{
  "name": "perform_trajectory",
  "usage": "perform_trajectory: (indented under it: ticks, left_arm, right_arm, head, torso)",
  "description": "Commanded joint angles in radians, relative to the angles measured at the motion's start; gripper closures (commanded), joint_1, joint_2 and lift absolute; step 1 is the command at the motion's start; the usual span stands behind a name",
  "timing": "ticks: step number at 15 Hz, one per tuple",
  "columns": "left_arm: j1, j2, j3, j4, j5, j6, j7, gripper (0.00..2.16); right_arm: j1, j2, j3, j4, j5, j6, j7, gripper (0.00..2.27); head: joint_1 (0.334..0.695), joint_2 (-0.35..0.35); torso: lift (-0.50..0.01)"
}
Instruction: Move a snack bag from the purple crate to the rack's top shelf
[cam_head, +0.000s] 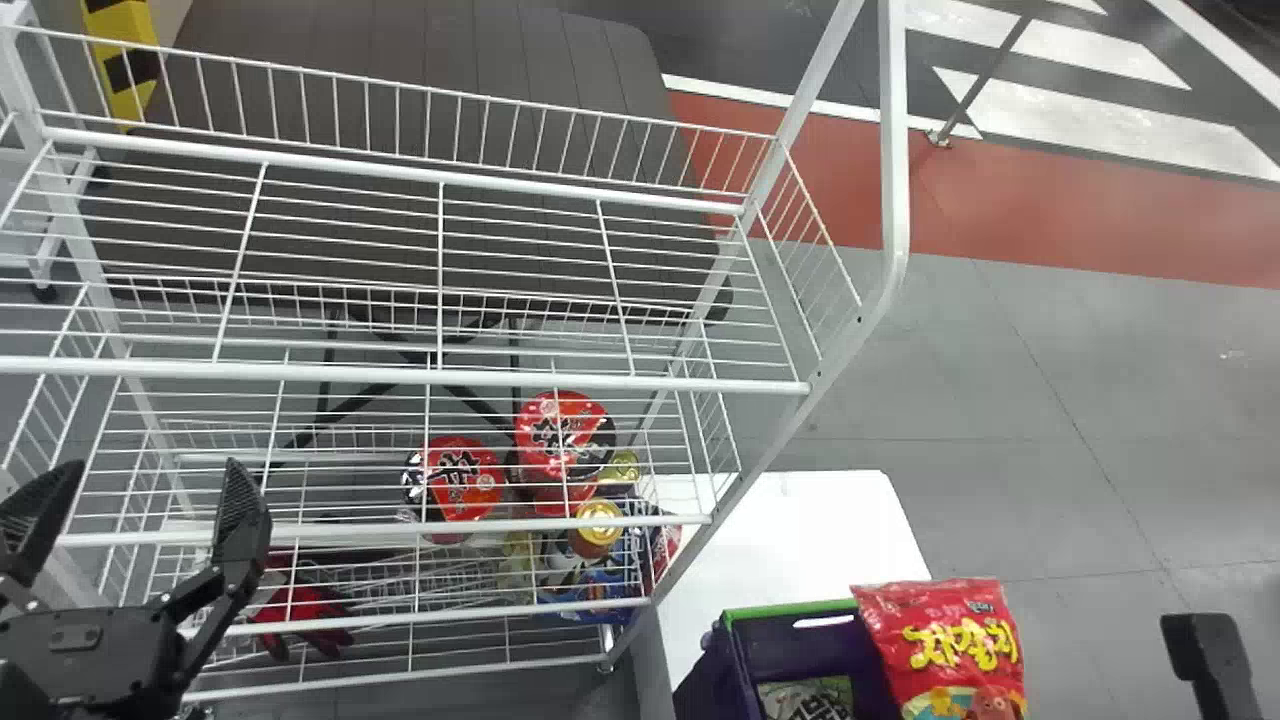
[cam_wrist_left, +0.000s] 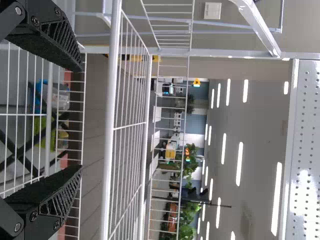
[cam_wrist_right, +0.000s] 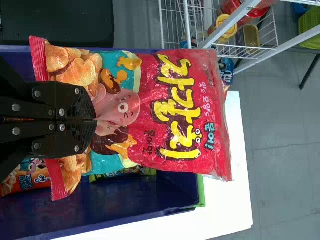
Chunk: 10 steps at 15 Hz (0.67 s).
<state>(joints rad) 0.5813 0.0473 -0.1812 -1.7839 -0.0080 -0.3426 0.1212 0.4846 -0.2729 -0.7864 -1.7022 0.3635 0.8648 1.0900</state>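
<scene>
Bag (cam_head: 948, 645) clamped in R grip. (cam_wrist_right: 94, 120), held over crate (cam_head: 708, 665); L grip. (cam_head: 145, 510) held w/ fingers spread, aimed twd. rack (cam_head: 893, 150).

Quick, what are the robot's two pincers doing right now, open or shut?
Left pincer: open, nothing between its fingers.
Right pincer: closed, pinching the red snack bag.

Snack bag (cam_wrist_right: 185, 110), red, one (pink octopus printed on front), clamped in right gripper (cam_wrist_right: 96, 120), above purple crate (cam_wrist_right: 135, 200). Further packs (cam_wrist_right: 30, 181) inside crate. White table (cam_wrist_right: 225, 205) beneath. White wire rack (cam_wrist_right: 245, 51), stocked, nearby.
</scene>
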Motion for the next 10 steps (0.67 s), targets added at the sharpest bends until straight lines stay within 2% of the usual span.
perform_trajectory:
  ticks: [1, 10]
  left_arm:
    - [0.000, 0.000, -0.001, 0.000, -0.001, 0.001, 0.000, 0.14]
    - [-0.003, 0.000, 0.002, -0.003, -0.001, 0.014, 0.000, 0.14]
  right_arm:
    - [-0.001, 0.001, -0.001, -0.005, 0.000, 0.009, 0.001, 1.78]
    - [-0.015, 0.000, 0.003, -0.013, 0.008, 0.021, 0.004, 1.78]
  head:
    - [0.695, -0.350]
    - [0.695, -0.350]
  torso:
    - [-0.072]
    - [-0.037]
